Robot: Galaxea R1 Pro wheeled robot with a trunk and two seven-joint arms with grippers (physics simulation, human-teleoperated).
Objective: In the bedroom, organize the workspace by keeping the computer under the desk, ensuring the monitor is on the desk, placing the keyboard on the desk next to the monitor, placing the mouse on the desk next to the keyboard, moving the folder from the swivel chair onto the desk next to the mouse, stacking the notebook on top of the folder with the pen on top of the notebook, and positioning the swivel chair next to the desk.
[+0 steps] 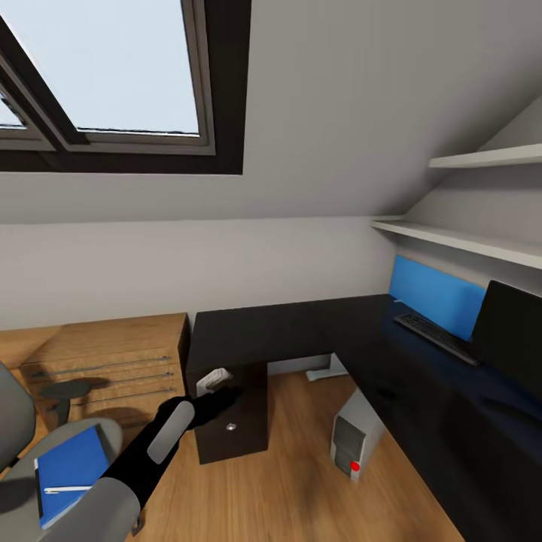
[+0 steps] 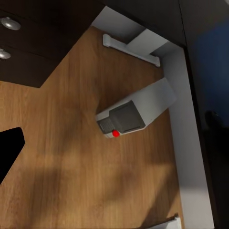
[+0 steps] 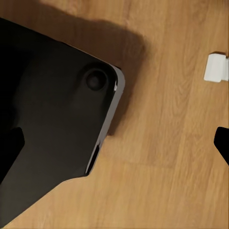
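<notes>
Folder: the blue folder (image 1: 71, 467) lies flat on the chair (image 1: 45, 452) seat, low on the left, with a thin white pen (image 1: 66, 490) on it. It waits to be moved.
Tabletop: the tabletop (image 1: 301, 324) holds the keyboard (image 1: 440, 336) and monitor (image 1: 512, 339) by the blue panel.
Computer: the computer (image 1: 352, 436) stands on the floor, partly under the tabletop edge.
Left arm: stretched forward and low, past the chair.
Left pincer: the left pincer (image 1: 218, 391) is by the drawers (image 1: 233, 421); I cannot tell how far open it is.
Right pincer: its dark tips sit wide apart, holding nothing.

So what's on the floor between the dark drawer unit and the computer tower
Nothing. In the head view, bare wood floor runs between the drawer unit and the computer. The left wrist view shows the same bare boards.
</notes>
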